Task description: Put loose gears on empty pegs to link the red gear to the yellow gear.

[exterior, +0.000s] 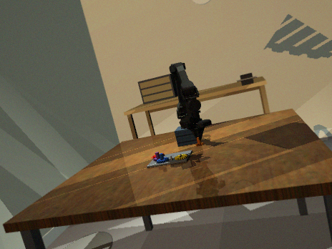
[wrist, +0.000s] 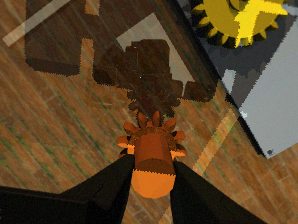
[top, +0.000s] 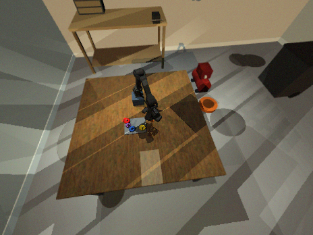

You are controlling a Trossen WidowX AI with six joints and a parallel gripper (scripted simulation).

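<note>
My gripper [wrist: 152, 166] is shut on the upright handle of the orange gear [wrist: 152, 146] [exterior: 199, 142], which it holds above the table, just off the right edge of the grey board [wrist: 272, 112] [exterior: 154, 165]. The yellow gear [top: 142, 127] [exterior: 181, 157] [wrist: 217, 22] is on the board's right part. The red gear [top: 125, 120] is at the board's back left corner. A purple gear [top: 128, 125] [exterior: 157, 154] stands in front of it, and a blue gear [top: 132, 129] [exterior: 162, 160] is between the purple and yellow gears. Exact meshing and pegs are too small to tell.
The wooden table [top: 101, 162] [exterior: 107, 193] carries the board and the arm's base [top: 137, 99] [exterior: 184, 137], which is behind the board. Shadows of the arm fall on the table beside and in front of the board. A shelf table [top: 118, 18] stands behind, off the work table.
</note>
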